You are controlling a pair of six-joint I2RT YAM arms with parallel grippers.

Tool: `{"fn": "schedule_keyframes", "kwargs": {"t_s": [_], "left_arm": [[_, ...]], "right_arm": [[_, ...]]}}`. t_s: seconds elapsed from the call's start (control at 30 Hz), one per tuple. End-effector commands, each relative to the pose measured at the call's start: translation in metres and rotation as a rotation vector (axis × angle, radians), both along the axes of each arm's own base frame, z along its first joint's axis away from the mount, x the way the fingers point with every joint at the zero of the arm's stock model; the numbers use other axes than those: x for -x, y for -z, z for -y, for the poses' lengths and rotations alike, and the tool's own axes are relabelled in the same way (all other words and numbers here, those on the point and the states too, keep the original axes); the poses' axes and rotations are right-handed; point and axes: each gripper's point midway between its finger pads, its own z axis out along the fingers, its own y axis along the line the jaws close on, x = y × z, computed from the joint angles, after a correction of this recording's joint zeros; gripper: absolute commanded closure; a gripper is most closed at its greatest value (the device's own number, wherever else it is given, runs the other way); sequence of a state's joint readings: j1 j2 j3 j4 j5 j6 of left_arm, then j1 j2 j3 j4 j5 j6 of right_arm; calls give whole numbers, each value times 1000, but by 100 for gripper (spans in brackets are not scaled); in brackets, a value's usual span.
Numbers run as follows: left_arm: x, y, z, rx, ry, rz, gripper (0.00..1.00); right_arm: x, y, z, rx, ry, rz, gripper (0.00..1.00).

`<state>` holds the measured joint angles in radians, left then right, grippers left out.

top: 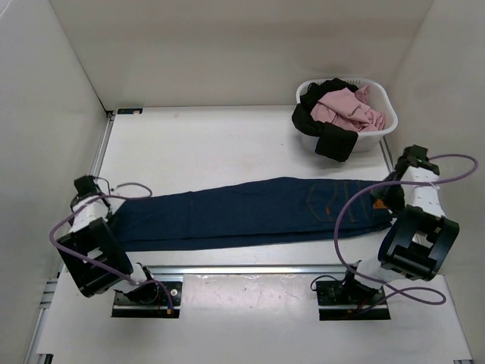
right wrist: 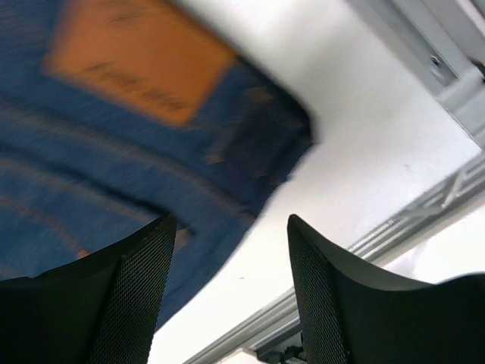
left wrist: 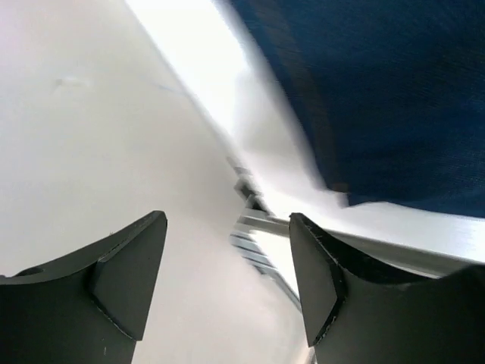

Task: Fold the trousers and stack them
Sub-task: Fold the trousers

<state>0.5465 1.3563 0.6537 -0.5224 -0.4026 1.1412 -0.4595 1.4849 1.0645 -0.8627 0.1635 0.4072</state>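
top external view, from the left: the left claw (top: 83, 186) sits at the far left edge of the bench (top: 212, 148), just beside the leg ends of the trousers (top: 250, 212). the trousers lie flat in one long dark strip across the middle of the bench, legs to the left and waist to the right. in the left wrist view that claw is spread with nothing between its fingers. the hem is up and to the right of them, apart, and a metal rail (left wrist: 394, 243) is close below. at the right end, the right claw (right wrist: 231, 221) is also spread and pinching nothing. the waist corner, with its orange patch (right wrist: 136, 57), lies just past its left finger. a purple cable (top: 337, 220) from that arm loops over the waist, and behind it stands a basket (top: 383, 102) holding a pink garment (top: 345, 106) and a black garment (top: 333, 140). the strip is long, so a fold end to end looks due. a pinch that takes only the top layer would likely leave the lower leg dragging. the cable could snag the cloth, and the left claw could knock the rail or side wall as it reaches for the hem.
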Motion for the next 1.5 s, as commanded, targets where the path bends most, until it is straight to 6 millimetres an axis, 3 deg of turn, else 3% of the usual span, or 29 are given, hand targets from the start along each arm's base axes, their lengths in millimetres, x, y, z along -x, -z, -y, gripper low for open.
{"fn": "schedule_keyframes", "kwargs": {"t_s": [0.0,0.07,0.1,0.2,0.3,0.33,0.4,0.53,0.57,0.63,0.7,0.77,0.9,0.97,1.0,1.07,1.1,1.13,1.2,1.23,1.3,1.37,1.47], "left_arm": [[-56,-62,-12,-17,10,219,23],[-68,-69,2,51,17,223,23],[-84,-76,11,73,26,250,23],[-91,-64,33,122,35,211,23],[-82,-29,58,178,43,124,23],[-70,-10,69,210,41,72,23],[-56,11,84,261,23,23,24],[-41,55,89,240,1,-63,27],[-47,60,86,225,-8,-47,27],[-58,65,85,218,-29,-32,28],[-85,64,84,204,-27,1,29],[-119,55,82,205,-21,63,29],[-168,37,93,198,24,140,29],[-172,35,102,218,35,127,29],[-174,34,108,229,49,122,29],[-167,33,114,263,25,111,29],[-159,33,115,264,24,107,29],[-153,34,118,278,14,101,29],[-140,33,120,281,2,99,28],[-136,36,120,282,0,87,28],[-127,39,122,285,-11,77,28],[-124,39,122,286,-19,79,28],[-121,40,125,302,-38,80,28]], "right_arm": [[-20,-24,-18,96,-90,41,34],[-35,-32,-35,119,-135,70,34],[-37,-29,-41,113,-144,61,34],[-46,-16,-57,70,-164,60,37],[-51,5,-64,17,-156,47,44],[-49,16,-67,-2,-144,35,47],[-46,36,-74,-44,-116,-3,59],[-49,68,-83,-106,-65,-35,72],[-48,80,-86,-126,-56,-67,75],[-59,86,-82,-119,-43,-69,80],[-67,94,-76,-96,-38,-82,81],[-90,86,-68,-66,-37,-33,82],[-131,61,-58,-28,-49,72,82],[-138,46,-57,-19,-60,105,82],[-136,43,-59,-31,-74,105,80],[-134,25,-61,-42,-83,155,67],[-121,27,-65,-54,-85,144,58],[-115,10,-63,-46,-67,190,40],[-97,3,-59,-54,3,202,27],[-77,1,-57,-49,42,188,18],[-61,-3,-48,-67,134,213,11],[-41,10,-42,-87,203,180,1],[-42,18,-30,-90,252,200,1]]}}
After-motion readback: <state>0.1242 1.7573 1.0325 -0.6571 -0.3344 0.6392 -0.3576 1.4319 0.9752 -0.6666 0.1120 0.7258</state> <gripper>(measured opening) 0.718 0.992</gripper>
